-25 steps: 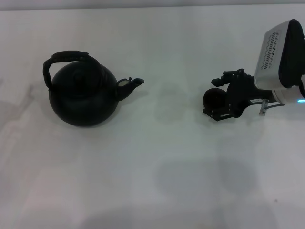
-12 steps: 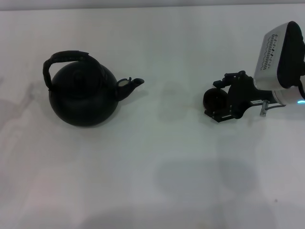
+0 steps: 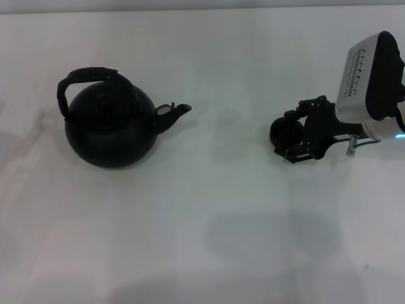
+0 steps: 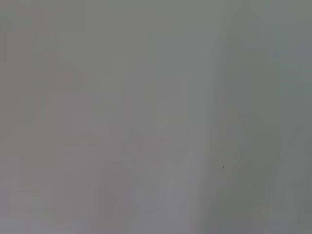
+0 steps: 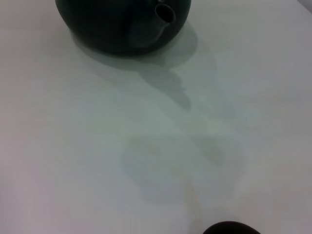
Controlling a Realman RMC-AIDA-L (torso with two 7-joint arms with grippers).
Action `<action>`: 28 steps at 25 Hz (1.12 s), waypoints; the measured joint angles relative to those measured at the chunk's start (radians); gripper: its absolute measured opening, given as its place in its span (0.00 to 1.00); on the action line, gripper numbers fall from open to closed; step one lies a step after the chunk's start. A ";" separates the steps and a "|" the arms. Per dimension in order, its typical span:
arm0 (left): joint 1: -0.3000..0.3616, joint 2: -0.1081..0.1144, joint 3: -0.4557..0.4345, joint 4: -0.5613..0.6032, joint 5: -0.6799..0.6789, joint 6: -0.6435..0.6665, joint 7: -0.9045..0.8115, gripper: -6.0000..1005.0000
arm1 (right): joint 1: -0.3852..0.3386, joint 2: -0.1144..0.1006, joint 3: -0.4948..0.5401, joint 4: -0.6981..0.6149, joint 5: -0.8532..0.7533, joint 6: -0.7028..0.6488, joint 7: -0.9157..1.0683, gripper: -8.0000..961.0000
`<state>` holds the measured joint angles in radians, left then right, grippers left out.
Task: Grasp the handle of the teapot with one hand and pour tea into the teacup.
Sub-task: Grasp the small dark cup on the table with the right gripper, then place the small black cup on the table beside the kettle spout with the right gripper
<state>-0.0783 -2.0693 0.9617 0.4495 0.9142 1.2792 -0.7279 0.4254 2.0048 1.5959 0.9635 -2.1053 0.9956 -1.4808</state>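
The matte-black teapot (image 3: 111,130) stands on the left of the white table, its spout (image 3: 176,112) pointing right. Its arched handle (image 3: 88,75) is untouched. The small dark teacup (image 3: 283,131) stands at the right. My right gripper (image 3: 296,134) is low beside the cup on its right and looks open, with one finger beyond the cup and one nearer. The right wrist view shows the teapot (image 5: 112,24) with its spout toward me and the teacup rim (image 5: 229,228) at the picture's edge. The left gripper is out of view.
A white table (image 3: 215,228) spreads between teapot and cup, with only faint shadows on it. The right arm's white wrist housing (image 3: 367,79) hangs over the table's right edge. The left wrist view shows only a blank pale surface (image 4: 156,117).
The right gripper has drawn slightly to the right and its housing has tilted, while the teacup stays where it was. The teapot has not moved.
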 joint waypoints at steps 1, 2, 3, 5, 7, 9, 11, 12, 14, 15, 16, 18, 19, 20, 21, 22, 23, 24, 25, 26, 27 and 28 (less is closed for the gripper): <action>0.000 0.000 0.000 0.000 0.000 0.000 0.000 0.87 | 0.000 0.000 0.000 0.000 -0.001 0.000 0.000 0.87; 0.000 0.000 0.000 0.000 0.000 0.000 0.000 0.87 | 0.000 0.000 0.000 0.000 -0.001 0.000 0.000 0.85; 0.000 0.000 0.000 0.000 0.000 0.000 0.000 0.87 | 0.000 0.000 -0.001 0.000 -0.001 0.000 0.000 0.83; 0.000 0.000 0.000 0.000 0.000 0.000 0.000 0.87 | 0.000 0.001 -0.001 0.000 -0.001 0.000 0.000 0.82; 0.000 0.000 0.000 0.000 0.000 0.000 0.001 0.87 | 0.000 0.001 -0.002 0.000 0.000 0.000 0.000 0.81; 0.000 0.000 0.000 0.000 0.000 0.000 0.001 0.87 | 0.000 0.001 -0.002 0.002 0.001 0.001 0.000 0.80; 0.000 -0.001 0.000 0.000 0.000 0.000 0.001 0.87 | 0.000 0.002 -0.001 0.009 0.006 0.006 0.000 0.79; 0.000 -0.001 0.000 0.000 0.000 0.000 0.001 0.87 | 0.000 0.002 0.001 0.012 0.008 0.008 0.000 0.79; 0.000 -0.001 0.000 0.000 0.000 0.000 0.001 0.87 | -0.002 0.002 0.005 0.027 0.012 0.018 0.002 0.78; 0.000 -0.002 0.000 0.000 0.000 0.000 0.001 0.87 | -0.003 0.002 0.005 0.037 0.013 0.024 0.005 0.78; 0.000 -0.002 0.001 0.000 0.000 0.000 0.001 0.87 | -0.004 0.002 0.005 0.048 0.014 0.030 0.012 0.78; 0.000 -0.002 0.003 0.000 0.000 0.000 0.001 0.87 | -0.003 0.002 -0.001 0.067 0.015 0.042 0.034 0.78; 0.000 -0.002 0.003 0.000 0.000 0.000 0.001 0.87 | -0.002 0.002 -0.006 0.076 0.016 0.046 0.042 0.78; 0.000 -0.002 0.004 0.000 0.000 0.000 0.001 0.87 | 0.000 0.002 -0.013 0.086 0.018 0.050 0.049 0.78; 0.000 -0.002 0.004 0.000 0.000 0.000 0.001 0.87 | 0.000 0.002 -0.021 0.093 0.021 0.052 0.051 0.78; 0.000 -0.003 0.005 0.000 0.000 0.000 0.001 0.87 | 0.002 0.002 -0.031 0.097 0.026 0.051 0.052 0.78; 0.000 -0.003 0.005 0.000 0.000 0.000 0.001 0.87 | 0.004 0.003 -0.044 0.101 0.034 0.047 0.053 0.78; -0.001 -0.003 0.005 0.000 0.000 0.000 0.001 0.87 | 0.008 0.003 -0.057 0.102 0.042 0.042 0.053 0.78; -0.002 -0.003 0.005 0.000 0.000 0.000 0.001 0.87 | 0.012 0.004 -0.069 0.102 0.048 0.037 0.053 0.78; -0.002 -0.004 0.005 0.000 0.000 0.000 0.001 0.87 | 0.017 0.005 -0.081 0.102 0.053 0.031 0.054 0.78; -0.003 -0.004 0.005 0.000 0.000 0.000 0.001 0.87 | 0.032 0.005 -0.106 0.095 0.058 0.017 0.059 0.78; -0.004 -0.005 0.005 0.000 0.000 0.000 0.001 0.87 | 0.032 0.005 -0.106 0.095 0.058 0.017 0.059 0.78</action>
<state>-0.0819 -2.0740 0.9668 0.4494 0.9142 1.2795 -0.7270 0.4569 2.0102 1.4899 1.0588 -2.0478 1.0122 -1.4218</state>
